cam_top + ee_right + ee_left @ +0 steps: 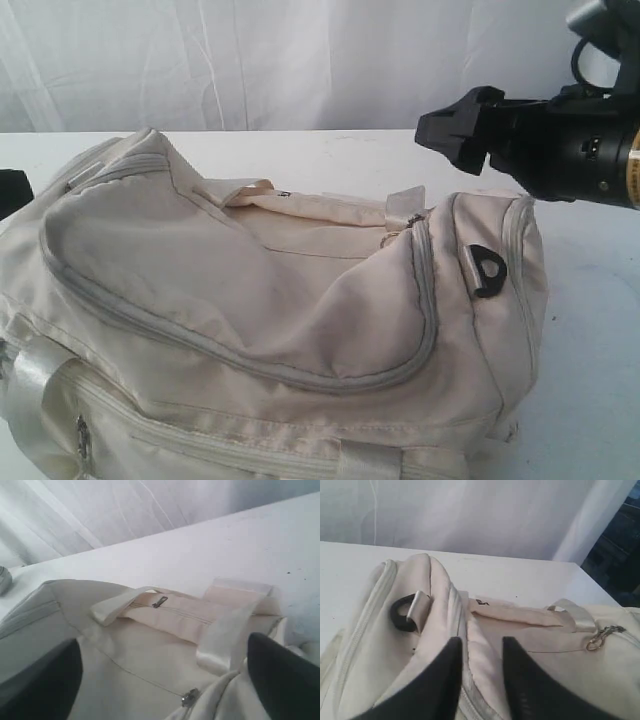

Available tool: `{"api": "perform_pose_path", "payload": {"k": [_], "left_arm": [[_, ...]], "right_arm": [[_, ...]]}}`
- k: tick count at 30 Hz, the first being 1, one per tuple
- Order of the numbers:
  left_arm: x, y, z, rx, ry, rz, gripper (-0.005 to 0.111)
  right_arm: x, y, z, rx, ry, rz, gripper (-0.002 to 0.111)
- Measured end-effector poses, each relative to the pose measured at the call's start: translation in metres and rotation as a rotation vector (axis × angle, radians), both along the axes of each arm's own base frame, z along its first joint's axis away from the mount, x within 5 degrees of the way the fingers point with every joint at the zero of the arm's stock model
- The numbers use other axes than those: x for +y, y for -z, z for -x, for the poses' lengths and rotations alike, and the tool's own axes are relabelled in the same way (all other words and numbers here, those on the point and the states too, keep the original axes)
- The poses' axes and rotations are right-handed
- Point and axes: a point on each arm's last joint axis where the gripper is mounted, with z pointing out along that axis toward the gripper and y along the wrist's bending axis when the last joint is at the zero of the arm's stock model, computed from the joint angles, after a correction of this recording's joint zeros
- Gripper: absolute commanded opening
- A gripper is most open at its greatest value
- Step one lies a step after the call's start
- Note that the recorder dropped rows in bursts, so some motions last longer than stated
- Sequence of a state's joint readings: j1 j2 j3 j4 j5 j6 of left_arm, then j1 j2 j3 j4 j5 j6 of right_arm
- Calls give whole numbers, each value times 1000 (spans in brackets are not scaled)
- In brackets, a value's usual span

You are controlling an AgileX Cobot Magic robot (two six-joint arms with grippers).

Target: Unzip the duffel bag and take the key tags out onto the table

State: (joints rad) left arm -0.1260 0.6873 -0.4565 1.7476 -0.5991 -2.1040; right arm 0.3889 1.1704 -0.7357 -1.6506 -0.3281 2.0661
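On the white table lies the duffel bag, cream and slumped, filling most of the exterior view, with a black D-ring on its right end. Above that end, clear of the cloth, hangs the right claw. Its own camera shows its two black fingers spread wide with nothing gripped between them. Beneath them is the top of the bag: a webbing handle and a small metal pull on a stretch of zip that is closed. The left claw is in the air, clear of the bag, its fingers a little apart in front of a raised fold of cloth beside a seam. Close by, a black ring sits in a cloth loop, and farther along a metal zip tab rests on the fabric.
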Motion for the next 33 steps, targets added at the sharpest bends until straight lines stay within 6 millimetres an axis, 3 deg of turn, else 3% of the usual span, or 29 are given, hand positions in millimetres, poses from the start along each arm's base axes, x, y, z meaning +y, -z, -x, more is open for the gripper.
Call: {"api": "perform_pose_path", "payload": {"k": [3, 5, 12, 19, 25, 33], "left_arm": [[2, -1, -1, -5, -24, -2, 95], [5, -5, -3, -22, -62, -6, 106], [24, -28, -13, -174, -265, -179, 105], [24, -34, -40, -170, -272, -301, 105], [17, -23, -81, -91, -218, -388, 105], [-4, -22, -145, -32, -93, -300, 105]], "right_arm": [[-2, -10, 9, -51, -29, 14, 87], [-3, -16, 16, -78, -56, 13, 87], [0, -34, 44, -124, -210, -38, 87], [-3, -33, 42, -129, -177, -27, 87], [-14, -4, 37, -80, -40, 35, 87], [-19, 30, 44, 36, 3, 35, 87]]}}
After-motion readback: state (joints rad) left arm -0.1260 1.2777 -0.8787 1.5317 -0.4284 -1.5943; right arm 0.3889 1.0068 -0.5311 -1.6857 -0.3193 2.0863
